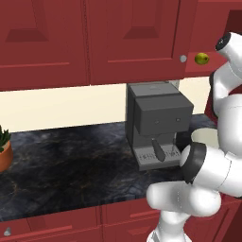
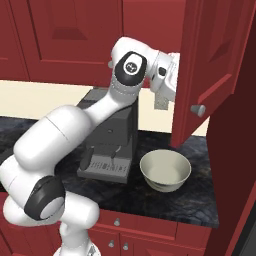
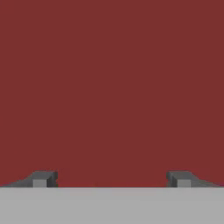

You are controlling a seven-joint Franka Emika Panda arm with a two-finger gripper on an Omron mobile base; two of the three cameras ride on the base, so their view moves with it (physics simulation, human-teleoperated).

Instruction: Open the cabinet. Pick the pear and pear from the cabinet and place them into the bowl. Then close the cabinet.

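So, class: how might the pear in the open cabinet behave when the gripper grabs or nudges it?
The pear looks small and round, so it would probably roll if nudged. Its skin looks smooth and glossy, so it may slip between the fingers. Being so small, it is likely light.

Your arm (image 2: 100, 112) reached up behind the open cabinet door (image 2: 212, 65); the empty bowl (image 2: 165, 170) sat beside the coffee machine (image 2: 111, 150) on the counter (image 2: 200, 200).
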